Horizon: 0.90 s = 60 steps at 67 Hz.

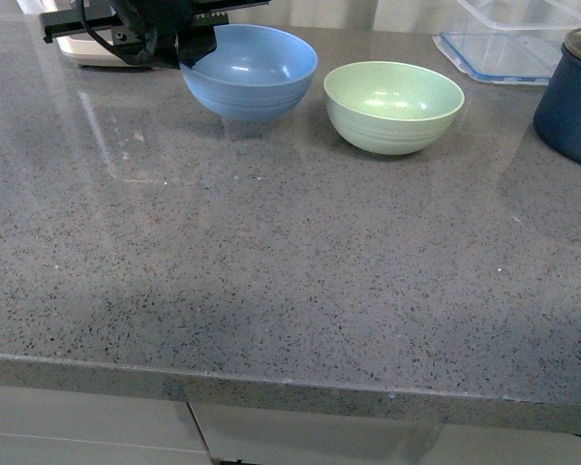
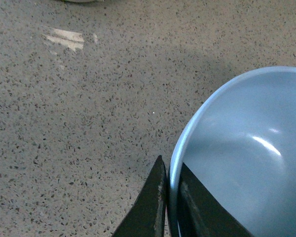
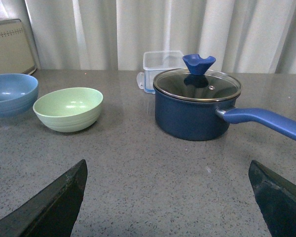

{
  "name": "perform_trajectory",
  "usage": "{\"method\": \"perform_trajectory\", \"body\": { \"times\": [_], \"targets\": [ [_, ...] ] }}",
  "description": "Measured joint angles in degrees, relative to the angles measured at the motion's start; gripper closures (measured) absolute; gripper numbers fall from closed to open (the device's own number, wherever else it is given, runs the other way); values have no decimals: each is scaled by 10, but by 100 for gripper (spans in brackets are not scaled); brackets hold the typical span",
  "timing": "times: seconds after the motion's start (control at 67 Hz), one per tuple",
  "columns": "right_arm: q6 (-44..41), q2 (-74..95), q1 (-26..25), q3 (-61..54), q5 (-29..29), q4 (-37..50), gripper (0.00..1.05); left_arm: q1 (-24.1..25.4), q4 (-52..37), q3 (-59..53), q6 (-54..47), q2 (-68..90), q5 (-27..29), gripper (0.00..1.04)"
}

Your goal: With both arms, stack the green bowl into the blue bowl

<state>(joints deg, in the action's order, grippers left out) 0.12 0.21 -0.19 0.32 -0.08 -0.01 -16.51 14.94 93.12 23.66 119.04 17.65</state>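
Note:
The blue bowl [image 1: 252,70] stands at the back of the grey counter, left of the green bowl [image 1: 393,105], with a small gap between them. My left gripper [image 1: 196,50] is shut on the blue bowl's left rim. In the left wrist view its two dark fingers [image 2: 150,207] pinch the rim of the blue bowl [image 2: 246,158], one inside and one outside. In the right wrist view my right gripper [image 3: 170,197] is open and empty, well back from the green bowl [image 3: 69,108] and the blue bowl [image 3: 11,93]. The right arm does not show in the front view.
A dark navy pot [image 1: 573,97] with glass lid and long handle [image 3: 266,121] stands right of the green bowl. A clear plastic container [image 1: 508,39] sits behind it. A white appliance [image 1: 87,48] is at the back left. The counter's front edge [image 1: 290,383] runs across the near side.

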Motion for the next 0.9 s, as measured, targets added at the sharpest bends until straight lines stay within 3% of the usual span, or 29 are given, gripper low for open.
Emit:
{"method": "perform_trajectory", "body": {
  "times": [0.582, 0.896],
  "targets": [
    [0, 0, 0, 0, 0, 0, 10, -3, 0, 0, 2, 2, -14, 5],
    [0, 0, 0, 0, 0, 0, 10, -3, 0, 0, 3, 2, -14, 7]
  ]
}}
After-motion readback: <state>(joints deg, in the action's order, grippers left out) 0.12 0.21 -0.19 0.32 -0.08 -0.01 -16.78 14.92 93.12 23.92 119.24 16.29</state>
